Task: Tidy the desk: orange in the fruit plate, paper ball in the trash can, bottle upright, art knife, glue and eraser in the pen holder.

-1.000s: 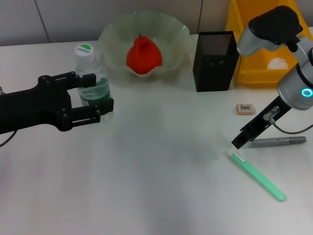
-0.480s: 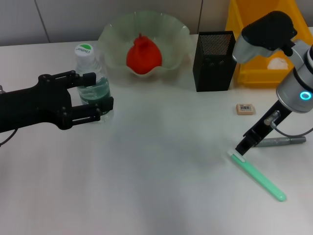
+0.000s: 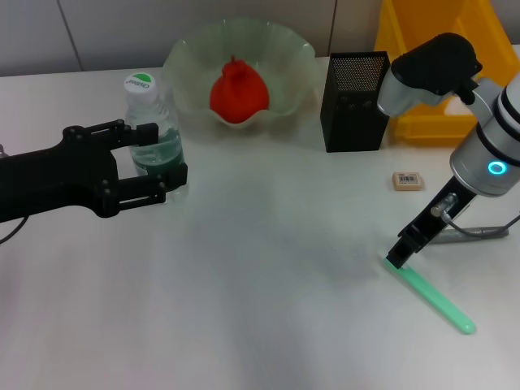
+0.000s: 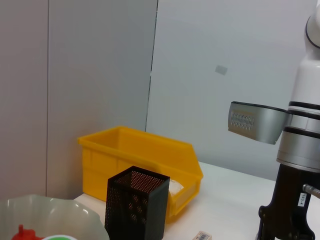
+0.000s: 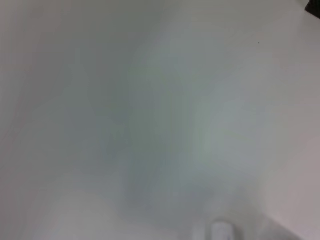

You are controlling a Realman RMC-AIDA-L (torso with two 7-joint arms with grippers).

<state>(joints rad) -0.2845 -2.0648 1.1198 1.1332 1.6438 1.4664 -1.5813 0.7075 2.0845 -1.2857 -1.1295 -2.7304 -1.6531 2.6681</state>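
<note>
Head view of a white desk (image 3: pixel 260 325) with both arms in frame. Left gripper (image 3: pixel 158 158) clenched around the upright bottle (image 3: pixel 151 130) at label height, one black finger on each side, white cap clear above the fingers. Behind the bottle, orange (image 3: pixel 238 93) resting inside the fruit plate (image 3: pixel 183 65), near but apart from the gripper. Right gripper (image 3: pixel 400 255) lowered onto the far end of a green pen-shaped stick (image 3: pixel 435 296) lying flat on the desk, tip touching or just over that end; open or clenched state of its fingers not discernible. Grey pen-like tool (image 3: pixel 479 234) just beside the right gripper, partly hidden by the arm. Eraser (image 3: pixel 407 180) flat on the desk between the right gripper and the pen holder (image 3: pixel 354 101), apart from both. Trash can (image 3: pixel 471 114) just beyond the pen holder, largely covered by the right arm; white paper ball (image 4: pixel 175 186) lying inside it in the left wrist view. Right wrist view showing only blurred pale desk surface.
</note>
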